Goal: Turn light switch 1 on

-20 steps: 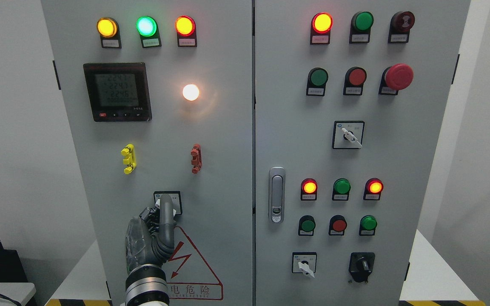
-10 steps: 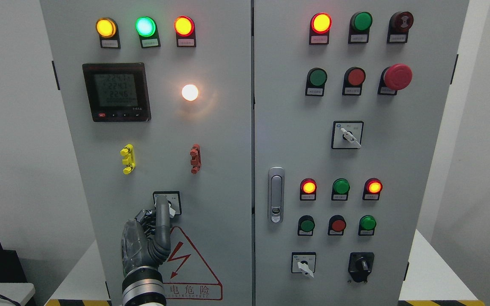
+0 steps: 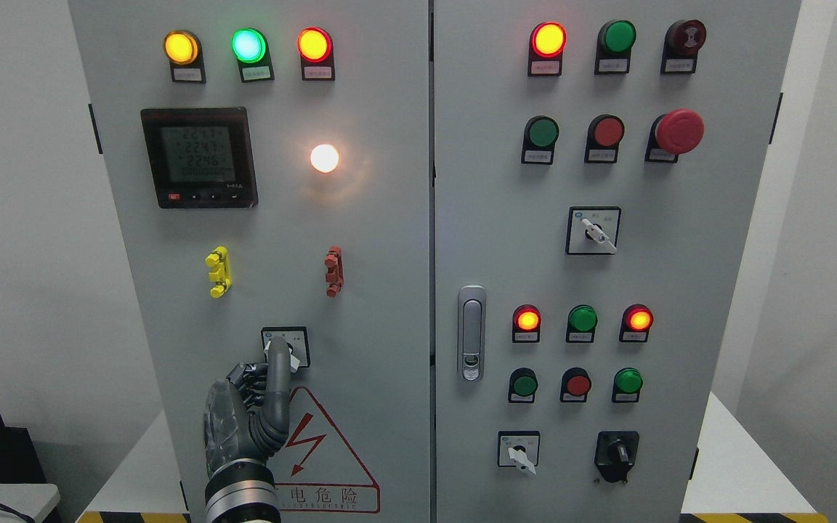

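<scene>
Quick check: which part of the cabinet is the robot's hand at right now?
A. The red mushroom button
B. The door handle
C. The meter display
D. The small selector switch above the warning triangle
D: the left hand has one finger raised to the selector switch above the warning triangle.

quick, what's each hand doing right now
Left hand: one finger extended up onto the selector switch, the rest curled, holding nothing.
Right hand: not in view.

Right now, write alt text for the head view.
A robot's left hand points one raised finger at a small switch low on a grey cabinet's left door. Above it a white lamp glows beside a meter.
</scene>
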Motion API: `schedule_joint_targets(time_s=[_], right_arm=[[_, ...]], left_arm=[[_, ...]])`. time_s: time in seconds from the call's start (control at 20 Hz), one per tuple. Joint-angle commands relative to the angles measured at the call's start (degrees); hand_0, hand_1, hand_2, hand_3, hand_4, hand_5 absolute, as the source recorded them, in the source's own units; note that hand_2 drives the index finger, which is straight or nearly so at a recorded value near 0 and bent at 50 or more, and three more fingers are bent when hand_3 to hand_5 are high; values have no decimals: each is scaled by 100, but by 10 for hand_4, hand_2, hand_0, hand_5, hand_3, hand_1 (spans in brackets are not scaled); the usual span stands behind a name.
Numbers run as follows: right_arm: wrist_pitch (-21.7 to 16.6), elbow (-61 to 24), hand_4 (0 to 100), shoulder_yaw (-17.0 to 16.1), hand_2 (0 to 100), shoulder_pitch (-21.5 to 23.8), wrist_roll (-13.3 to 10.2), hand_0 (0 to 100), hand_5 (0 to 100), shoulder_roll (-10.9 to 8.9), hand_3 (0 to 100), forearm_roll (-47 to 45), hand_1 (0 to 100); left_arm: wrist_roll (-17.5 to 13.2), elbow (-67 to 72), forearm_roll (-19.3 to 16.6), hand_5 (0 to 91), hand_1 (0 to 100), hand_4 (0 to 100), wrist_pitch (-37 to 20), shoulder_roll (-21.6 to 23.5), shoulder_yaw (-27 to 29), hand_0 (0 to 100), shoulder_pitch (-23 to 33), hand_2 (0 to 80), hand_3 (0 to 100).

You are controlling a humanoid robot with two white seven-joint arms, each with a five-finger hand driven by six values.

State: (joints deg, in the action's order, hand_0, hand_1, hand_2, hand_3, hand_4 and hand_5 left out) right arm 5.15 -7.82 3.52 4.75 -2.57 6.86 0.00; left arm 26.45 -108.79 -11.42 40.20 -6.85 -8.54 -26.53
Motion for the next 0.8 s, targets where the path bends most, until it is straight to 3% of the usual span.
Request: schedule_joint_targets(time_s=[0.0,0.25,0.4,0.5,0.75], right_arm=[[4,0,0,0,0,0,2,120,0,0,0,-97,389],[4,0,0,0,0,0,2,120,0,0,0,-105,389],[4,0,0,0,0,0,2,120,0,0,0,-105,389],[4,0,0,0,0,0,2,120,0,0,0,-97,389],[4,0,0,0,0,0,2,120,0,0,0,-105,389]], left_arm=[[1,-143,-1,832,270,805,-12,0,11,0,165,547,741],[-25,-432,-1,835,269,814,-108,8,11,0,542,569,750],[-95,-626,-10,836,267,824,-529,26,19,0,1043,579,762],[-297,-696,-18,837,266,830,-1020,43,37,0,1526,589,774],[-693,-653,-27,821,257,830,-3085,192,624,0,3045,585,783]])
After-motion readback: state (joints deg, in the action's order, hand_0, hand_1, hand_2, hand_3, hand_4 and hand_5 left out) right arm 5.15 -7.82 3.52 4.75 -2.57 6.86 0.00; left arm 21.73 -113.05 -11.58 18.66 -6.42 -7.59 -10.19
